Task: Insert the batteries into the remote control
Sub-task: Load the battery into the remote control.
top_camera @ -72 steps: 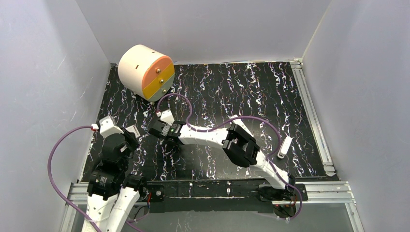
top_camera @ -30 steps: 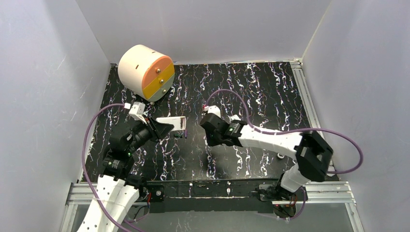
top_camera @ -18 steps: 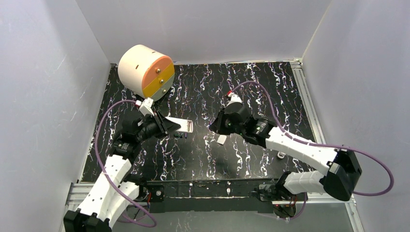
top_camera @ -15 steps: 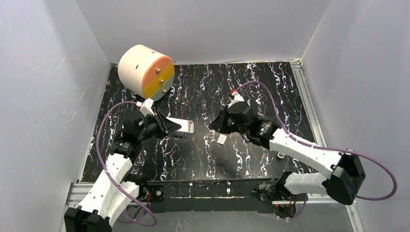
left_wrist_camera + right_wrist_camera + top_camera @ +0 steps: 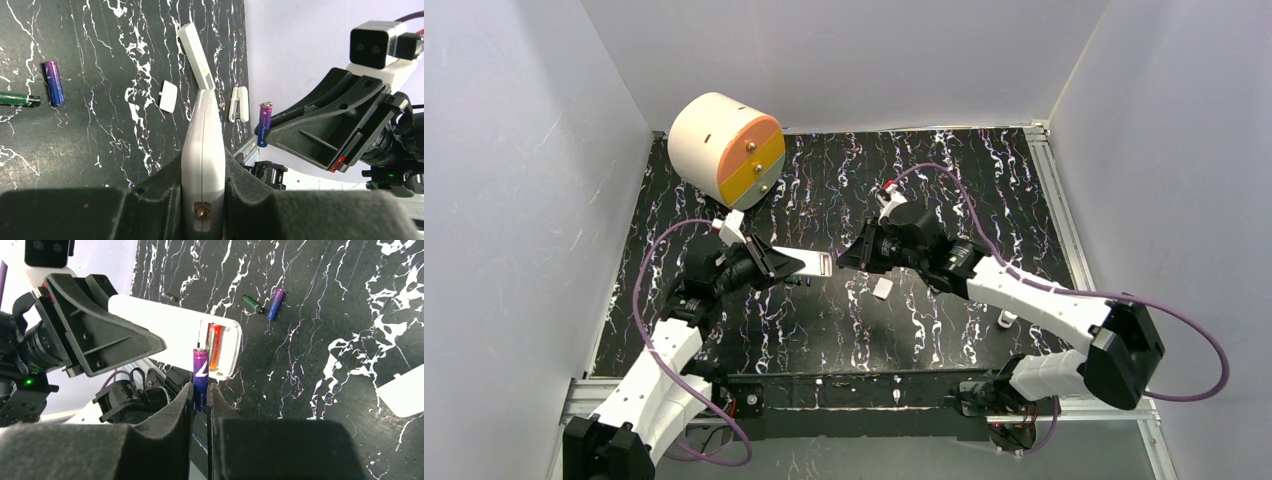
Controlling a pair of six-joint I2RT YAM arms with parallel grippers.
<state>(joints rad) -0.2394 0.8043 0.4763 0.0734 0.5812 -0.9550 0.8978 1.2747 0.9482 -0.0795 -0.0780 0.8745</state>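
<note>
My left gripper [image 5: 776, 264] is shut on a white remote [image 5: 804, 264] and holds it above the mat, its open end pointing right. In the right wrist view the remote [image 5: 165, 325] shows an open battery bay with a red-orange battery [image 5: 215, 346] in it. My right gripper [image 5: 201, 390] is shut on a purple battery [image 5: 200, 374], held upright just in front of that bay. In the left wrist view the remote [image 5: 202, 150] sits between my jaws, and the held purple battery [image 5: 264, 123] is to its right. A loose purple battery [image 5: 275, 304] and a dark green one [image 5: 251, 303] lie on the mat.
A white battery cover [image 5: 882, 288] lies on the mat under the right arm. A second white remote [image 5: 196, 56] and a small white piece [image 5: 239, 104] lie further off. A cream drum with an orange and yellow face [image 5: 724, 150] stands at the back left.
My right gripper has moved left with the purple battery, up to the remote's open end. My left gripper has carried the remote to the right.
</note>
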